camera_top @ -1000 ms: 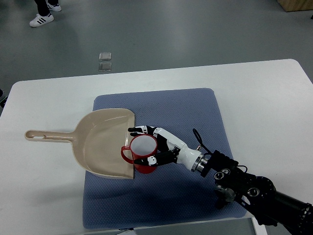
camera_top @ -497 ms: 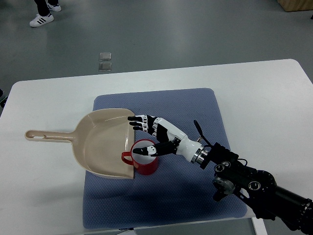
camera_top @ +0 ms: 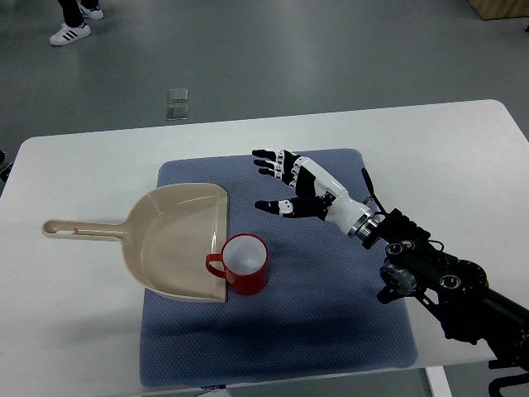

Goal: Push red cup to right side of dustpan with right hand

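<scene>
A red cup (camera_top: pixel 244 264) with a white inside stands upright on the blue mat (camera_top: pixel 331 314). It touches the front lip of the beige dustpan (camera_top: pixel 169 240) on the dustpan's right side, and its handle points left over the lip. My right hand (camera_top: pixel 285 184) hovers up and to the right of the cup, apart from it. Its fingers (camera_top: pixel 266 163) are spread and hold nothing. The right arm (camera_top: pixel 430 277) enters from the lower right. No left arm shows.
The mat lies on a white table (camera_top: pixel 74 331). The dustpan's handle (camera_top: pixel 78 228) reaches left over the bare tabletop. A person's shoes (camera_top: pixel 70 31) show on the grey floor at the far top left.
My right hand has let go of the cup and lifted away up and to the right, with its fingers open. The cup stays at the dustpan's lip.
</scene>
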You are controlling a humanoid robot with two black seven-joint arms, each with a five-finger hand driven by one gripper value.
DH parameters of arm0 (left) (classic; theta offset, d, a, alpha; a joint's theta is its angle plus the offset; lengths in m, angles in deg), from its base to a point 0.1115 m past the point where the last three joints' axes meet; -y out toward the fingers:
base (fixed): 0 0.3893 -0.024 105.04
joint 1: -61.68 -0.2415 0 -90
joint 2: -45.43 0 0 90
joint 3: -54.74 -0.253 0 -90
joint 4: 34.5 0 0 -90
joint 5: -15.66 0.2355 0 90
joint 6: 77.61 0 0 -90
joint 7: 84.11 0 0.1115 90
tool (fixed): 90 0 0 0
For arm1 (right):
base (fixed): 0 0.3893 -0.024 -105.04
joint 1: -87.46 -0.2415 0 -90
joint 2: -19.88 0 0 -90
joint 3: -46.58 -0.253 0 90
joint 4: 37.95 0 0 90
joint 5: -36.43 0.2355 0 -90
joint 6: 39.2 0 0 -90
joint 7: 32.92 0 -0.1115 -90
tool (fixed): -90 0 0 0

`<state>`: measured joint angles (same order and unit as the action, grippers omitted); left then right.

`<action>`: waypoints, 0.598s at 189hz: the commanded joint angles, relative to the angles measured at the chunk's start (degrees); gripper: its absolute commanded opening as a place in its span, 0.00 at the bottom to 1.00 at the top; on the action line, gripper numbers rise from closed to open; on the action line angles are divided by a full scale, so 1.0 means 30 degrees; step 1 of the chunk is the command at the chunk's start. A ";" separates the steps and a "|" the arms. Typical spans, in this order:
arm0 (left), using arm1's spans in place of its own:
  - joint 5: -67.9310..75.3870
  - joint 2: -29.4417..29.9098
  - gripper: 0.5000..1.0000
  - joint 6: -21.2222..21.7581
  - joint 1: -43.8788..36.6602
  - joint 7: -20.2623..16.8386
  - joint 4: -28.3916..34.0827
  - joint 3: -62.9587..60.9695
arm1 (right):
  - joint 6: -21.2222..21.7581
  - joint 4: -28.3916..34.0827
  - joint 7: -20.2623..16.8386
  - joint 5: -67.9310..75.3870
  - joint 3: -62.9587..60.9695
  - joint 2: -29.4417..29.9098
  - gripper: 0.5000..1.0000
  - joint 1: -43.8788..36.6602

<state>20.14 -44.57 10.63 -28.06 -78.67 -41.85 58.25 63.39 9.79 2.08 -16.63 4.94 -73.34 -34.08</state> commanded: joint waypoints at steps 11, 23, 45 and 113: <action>0.0000 0.0000 1.00 0.0000 0.0000 0.0000 -0.0009 0.0000 | -0.0008 -0.0766 0.0000 0.1953 -0.0299 -0.0187 0.83 -0.0737; 0.0000 0.0000 1.00 0.0000 0.0000 0.0000 0.0020 0.0000 | -0.0037 -0.1146 0.0000 0.3388 -0.0386 -0.0363 0.83 -0.1088; 0.0000 0.0000 1.00 0.0000 0.0000 0.0000 0.0020 0.0000 | -0.0154 -0.1439 0.0000 0.6142 -0.0387 -0.0568 0.83 -0.1528; 0.0000 0.0000 1.00 0.0000 0.0000 0.0000 0.0020 0.0000 | -0.0740 -0.2055 0.0000 1.4754 -0.0504 -0.1213 0.83 -0.2289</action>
<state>20.14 -44.57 10.63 -28.05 -78.66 -41.85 58.25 62.15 4.35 2.08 22.44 3.57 -77.05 -40.73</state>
